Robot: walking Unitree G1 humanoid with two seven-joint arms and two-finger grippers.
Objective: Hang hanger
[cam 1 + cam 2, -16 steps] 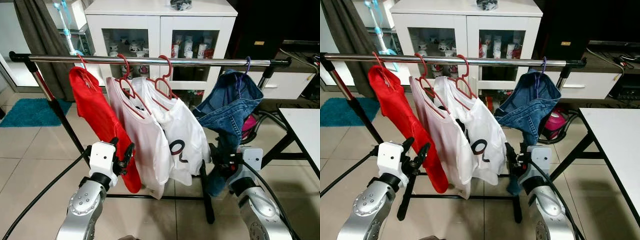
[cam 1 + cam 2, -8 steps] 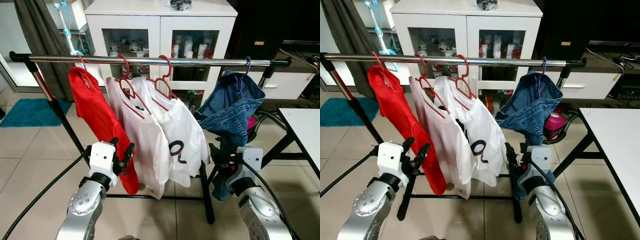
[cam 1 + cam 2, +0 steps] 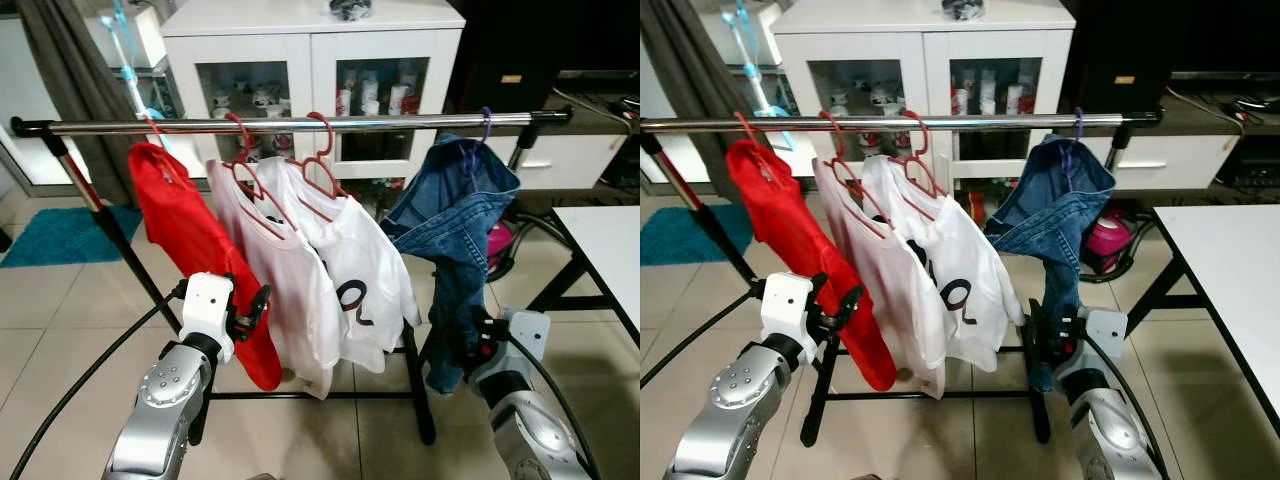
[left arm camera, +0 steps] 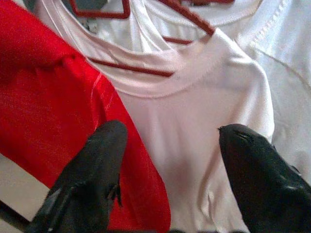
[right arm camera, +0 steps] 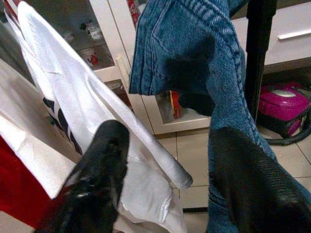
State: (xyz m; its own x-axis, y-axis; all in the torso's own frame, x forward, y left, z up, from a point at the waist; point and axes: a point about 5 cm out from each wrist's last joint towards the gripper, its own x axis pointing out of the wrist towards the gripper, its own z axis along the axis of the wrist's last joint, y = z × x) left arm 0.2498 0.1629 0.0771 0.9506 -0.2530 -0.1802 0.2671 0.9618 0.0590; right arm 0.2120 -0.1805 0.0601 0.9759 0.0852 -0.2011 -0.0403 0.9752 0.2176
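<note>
Denim, a pair of blue jeans [image 3: 455,215], is hanging from a purple plastic hanger [image 3: 482,128] whose hook is sitting over the long silver metal rail [image 3: 300,124], near its right end; the hanger's long axis is hidden under the cloth. The rail is running left to right. The left gripper [image 4: 167,182] is hovering with fingers spread before the red shirt [image 3: 195,240] and pale white shirt [image 3: 290,275]. The right gripper [image 5: 167,187] is gaping empty below the jeans.

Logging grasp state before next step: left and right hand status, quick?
Left hand: open, empty, fingers apart in front of the red shirt and pale pink T-shirt.
Right hand: open, empty, beside the denim garment.
</note>
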